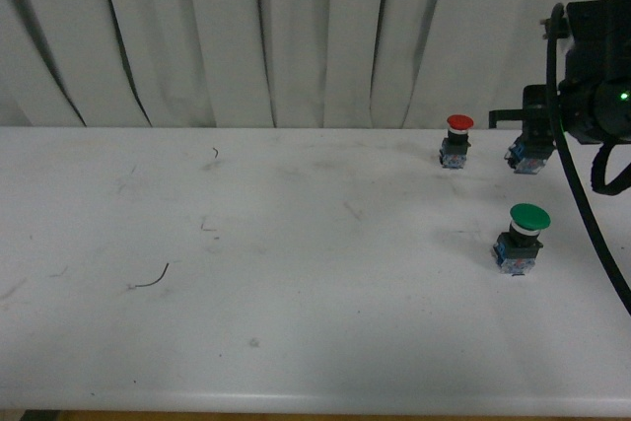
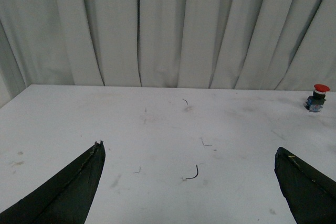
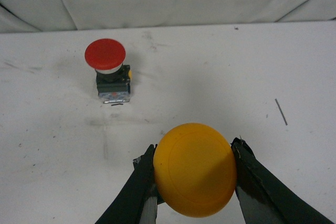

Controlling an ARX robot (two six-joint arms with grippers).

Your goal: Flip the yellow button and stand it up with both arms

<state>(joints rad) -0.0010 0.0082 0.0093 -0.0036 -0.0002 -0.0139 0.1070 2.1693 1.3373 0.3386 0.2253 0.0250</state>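
Three push-buttons counted on and above the white table point(image 1: 296, 342), one of each colour. The red button point(image 1: 458, 140) stood upright, cap up, toward the far right. The green button point(image 1: 523, 237) stood upright nearer the robot, well apart from the red. The yellow button point(image 3: 195, 169) sat between the two fingers of the right gripper point(image 3: 194, 145), pinched at both sides of its cap. Front view showed only its dark bluish base, tilted, just right of the red one; could not tell whether it touched the table. The left gripper point(image 2: 189, 147) hung over bare table, two fingers spread wide, nothing between them. A few thin dark scraps point(image 1: 153, 278) lay on the table's left half. One pale curtain point(image 1: 296, 36) hung behind.
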